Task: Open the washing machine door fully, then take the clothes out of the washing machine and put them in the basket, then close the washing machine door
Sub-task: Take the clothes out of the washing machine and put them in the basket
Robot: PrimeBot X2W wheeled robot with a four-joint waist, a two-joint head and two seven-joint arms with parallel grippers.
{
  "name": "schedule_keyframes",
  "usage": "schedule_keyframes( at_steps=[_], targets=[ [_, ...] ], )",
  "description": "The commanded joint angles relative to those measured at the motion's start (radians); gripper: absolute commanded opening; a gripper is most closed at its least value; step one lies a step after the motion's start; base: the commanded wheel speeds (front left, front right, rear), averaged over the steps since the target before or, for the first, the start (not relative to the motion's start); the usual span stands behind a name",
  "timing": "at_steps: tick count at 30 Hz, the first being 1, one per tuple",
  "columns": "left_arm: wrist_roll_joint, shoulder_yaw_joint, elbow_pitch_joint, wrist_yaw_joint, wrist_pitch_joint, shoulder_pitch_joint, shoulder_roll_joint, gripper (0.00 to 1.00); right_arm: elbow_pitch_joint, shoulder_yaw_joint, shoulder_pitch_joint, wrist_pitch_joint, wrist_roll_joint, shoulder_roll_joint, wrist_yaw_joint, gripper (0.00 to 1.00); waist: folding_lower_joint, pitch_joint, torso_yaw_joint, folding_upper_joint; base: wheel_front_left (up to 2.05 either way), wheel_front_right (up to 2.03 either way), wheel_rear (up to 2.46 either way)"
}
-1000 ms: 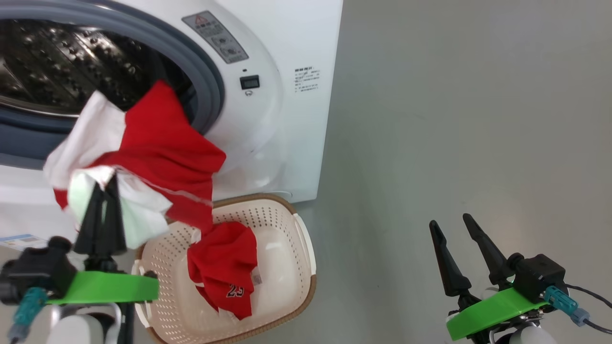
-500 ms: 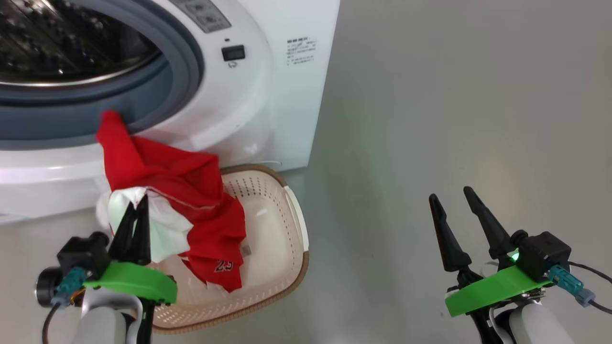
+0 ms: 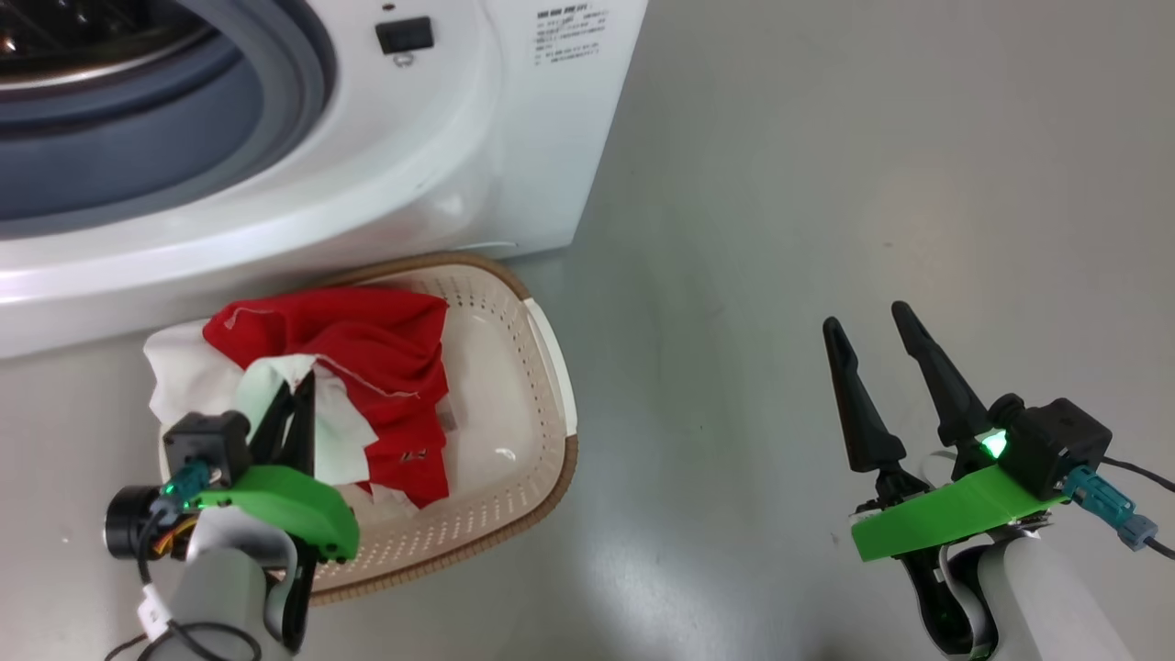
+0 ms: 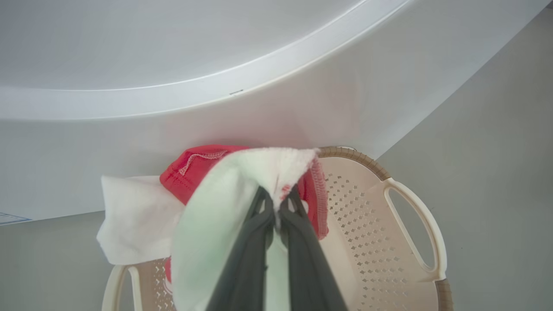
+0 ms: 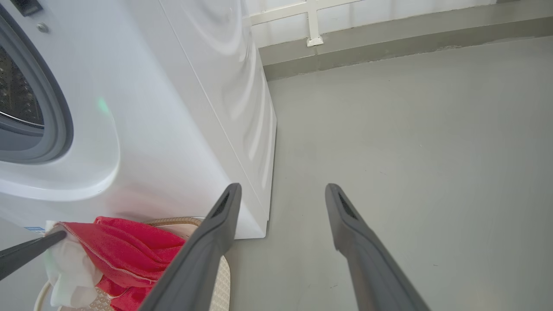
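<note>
My left gripper (image 3: pixel 298 393) is shut on the clothes, its fingers (image 4: pixel 298 224) pinching a fold of the white cloth (image 4: pixel 224 203). The red garment (image 3: pixel 367 344) and the white cloth (image 3: pixel 179 376) lie bunched in the cream basket (image 3: pixel 562 473), the white cloth spilling over its left end. The basket stands on the floor against the front of the white washing machine (image 3: pixel 441 156), below its grey gasket (image 3: pixel 138 156). My right gripper (image 3: pixel 866 319) hovers open and empty over the floor to the right. The washing machine door is out of view.
Grey floor (image 3: pixel 826 184) stretches to the right of the machine. In the right wrist view a wall base with a white frame (image 5: pixel 313 26) runs along the far side, and the red garment (image 5: pixel 125 250) shows beside my left gripper's finger (image 5: pixel 26 255).
My left gripper has carried the clothes down from the drum opening into the basket. The head camera has tilted down, so the machine has slid up in the picture. The right gripper stays open.
</note>
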Motion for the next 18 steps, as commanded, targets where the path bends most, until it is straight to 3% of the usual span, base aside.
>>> schedule_keyframes(
  at_steps=[1, 12, 14, 18],
  targets=[
    [-0.003, 0.008, 0.011, -0.005, -0.005, -0.016, 0.025, 0.00, -0.029, 0.018, -0.011, -0.006, 0.004, 0.001, 0.006, 1.00, -0.0001, 0.037, -0.006, 0.0000, 0.00, 0.00, 0.00],
    [-0.034, -0.044, 0.153, -0.005, -0.005, -0.103, 0.029, 0.00, -0.037, 0.016, -0.030, -0.006, 0.007, 0.001, 0.006, 1.00, -0.0001, 0.085, -0.003, 0.0000, 0.00, 0.00, 0.00],
    [-0.044, -0.052, 0.181, -0.005, -0.005, -0.117, 0.031, 0.10, -0.038, 0.018, -0.034, -0.006, 0.007, 0.001, 0.006, 1.00, -0.0001, 0.090, -0.004, 0.0000, 0.00, 0.00, 0.00],
    [-0.068, -0.077, 0.210, -0.005, -0.005, -0.137, 0.038, 0.45, -0.037, 0.020, -0.040, -0.006, 0.006, 0.001, 0.006, 1.00, -0.0001, 0.094, -0.007, 0.0000, 0.00, 0.00, 0.00]
  ],
)
